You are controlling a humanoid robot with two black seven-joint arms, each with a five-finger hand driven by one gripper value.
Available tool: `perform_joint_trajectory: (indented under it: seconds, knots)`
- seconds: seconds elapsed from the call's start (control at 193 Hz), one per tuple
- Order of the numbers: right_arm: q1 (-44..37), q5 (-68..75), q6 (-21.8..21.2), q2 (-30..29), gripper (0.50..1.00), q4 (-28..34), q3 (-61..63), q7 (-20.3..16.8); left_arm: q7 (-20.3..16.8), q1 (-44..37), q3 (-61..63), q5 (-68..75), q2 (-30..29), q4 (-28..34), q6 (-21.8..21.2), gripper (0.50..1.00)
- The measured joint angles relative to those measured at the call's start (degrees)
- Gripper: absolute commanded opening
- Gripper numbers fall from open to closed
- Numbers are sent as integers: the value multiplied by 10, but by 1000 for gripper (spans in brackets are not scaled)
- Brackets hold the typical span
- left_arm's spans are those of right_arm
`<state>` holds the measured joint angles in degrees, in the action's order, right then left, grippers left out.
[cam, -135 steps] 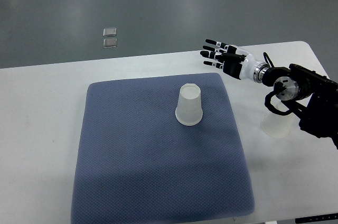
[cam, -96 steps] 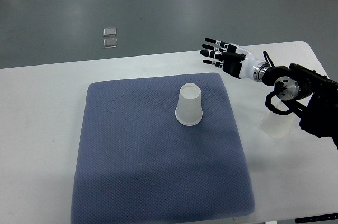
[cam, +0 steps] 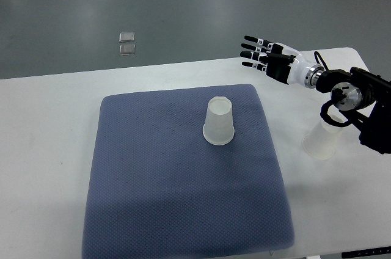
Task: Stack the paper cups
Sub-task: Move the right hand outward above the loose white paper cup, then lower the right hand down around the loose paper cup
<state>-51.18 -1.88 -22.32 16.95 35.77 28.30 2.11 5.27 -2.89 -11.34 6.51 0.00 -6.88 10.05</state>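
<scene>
Right hand (cam: 266, 59) fingers spread, empty, paper cup (cam: 219, 122) on mat (cam: 153, 198) well below-left

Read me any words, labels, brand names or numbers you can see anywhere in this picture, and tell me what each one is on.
None can be read.
The two paper cups, the blue mat and the white table show no print.
The right hand shows small white marks on its fingers, too small to read.
</scene>
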Motion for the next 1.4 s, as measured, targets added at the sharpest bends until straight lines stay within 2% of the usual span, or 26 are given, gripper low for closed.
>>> perform_joint_trajectory:
  seconds: [0.254, 0.446, 0.835, 1.187, 1.4]
  knots:
    - [0, -3, -76, 38, 926, 0, -3, 0, 0, 0, 0, 0, 0, 2, 0, 1000]
    - [0, -24, -122, 90, 926, 0, -3, 0, 0, 0, 0, 0, 0, 1, 0, 1000]
    - [2, -154, -127, 213, 926, 1, -6, 6, 0, 0, 0, 0, 0, 1, 0, 1000]
    - [-3, -356, -127, 244, 926, 33, -11, 10, 0, 0, 0, 0, 0, 1, 0, 1000]
    - [-16, -433, -127, 274, 926, 62, -14, 35, 0, 0, 0, 0, 0, 1, 0, 1000]
